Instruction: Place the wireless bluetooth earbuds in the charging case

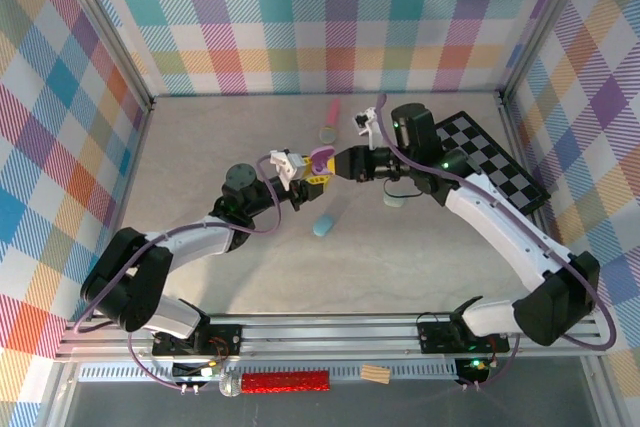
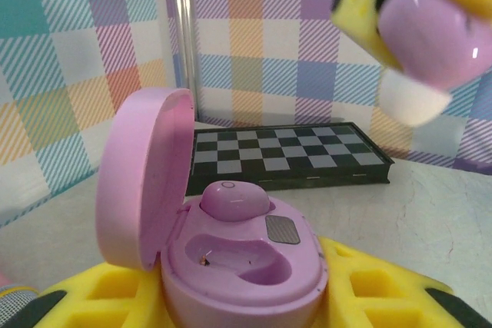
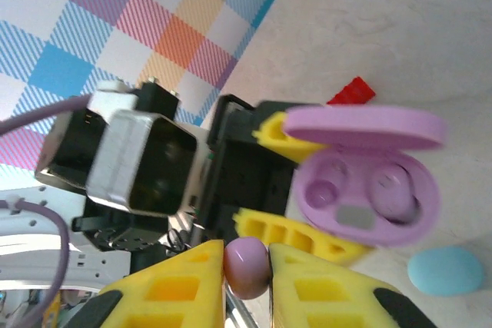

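Fingers (image 3: 169, 289) above pale speckled tabletop (image 1: 420, 247), pastel plaid walls (image 1: 300, 17) around.

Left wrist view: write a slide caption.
Left fingers hold the open purple case, one earbud seated; right fingers hold the second earbud above.

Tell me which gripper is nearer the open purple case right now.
Left. The left gripper is shut on the open purple case, clamping its base from both sides. The right gripper sits just beside it, apart, pinching a purple earbud.
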